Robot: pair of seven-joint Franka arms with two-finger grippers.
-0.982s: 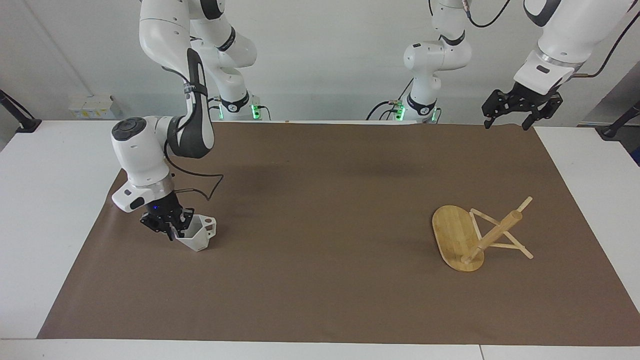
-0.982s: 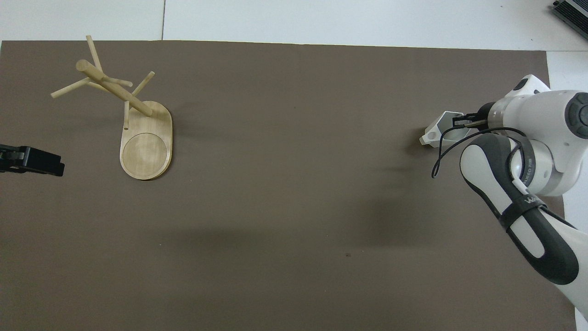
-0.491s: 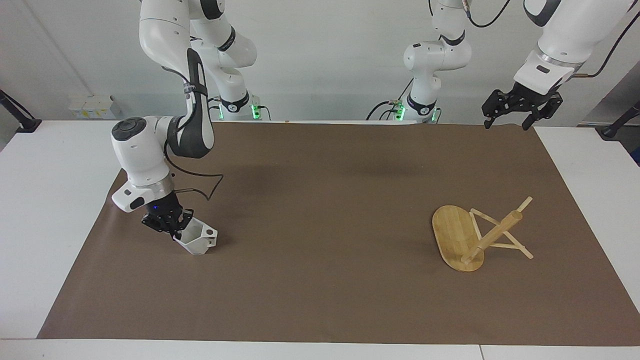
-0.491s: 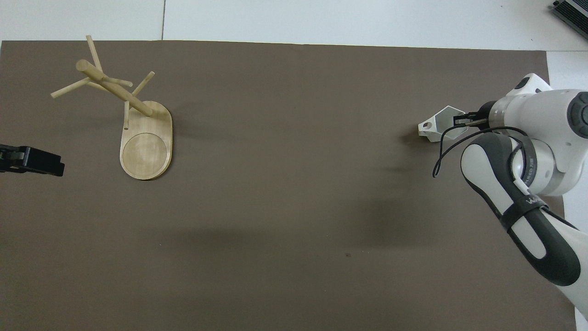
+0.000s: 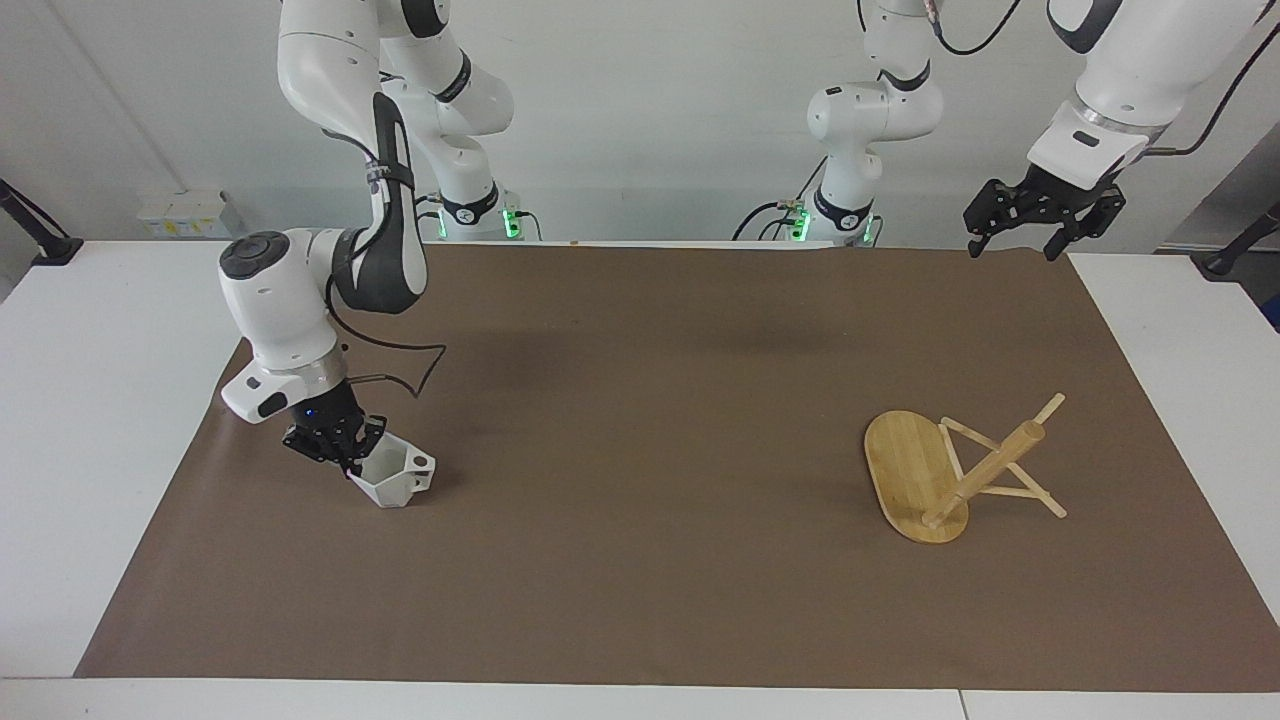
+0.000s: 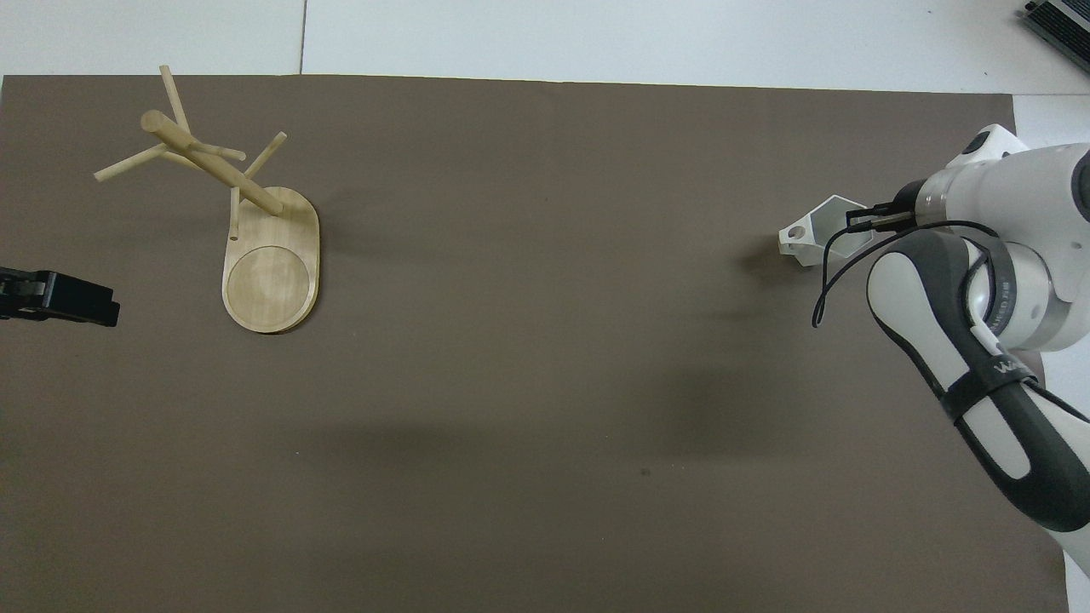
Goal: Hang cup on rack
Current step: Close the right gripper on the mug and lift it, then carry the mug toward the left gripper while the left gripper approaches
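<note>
The white faceted cup hangs tilted just above the brown mat at the right arm's end of the table. My right gripper is shut on the cup's rim wall, with the handle pointing away from the gripper. The bamboo rack stands on its oval base at the left arm's end, post leaning and thin pegs sticking out. My left gripper waits open in the air over the mat's left end, apart from the rack.
A brown mat covers most of the white table. The arms' bases stand at the table's edge nearest the robots. A cable loops from the right wrist above the mat.
The right gripper has closed fully on the cup and lifted it slightly off the mat, tipping it more upright. The left arm has not moved.
</note>
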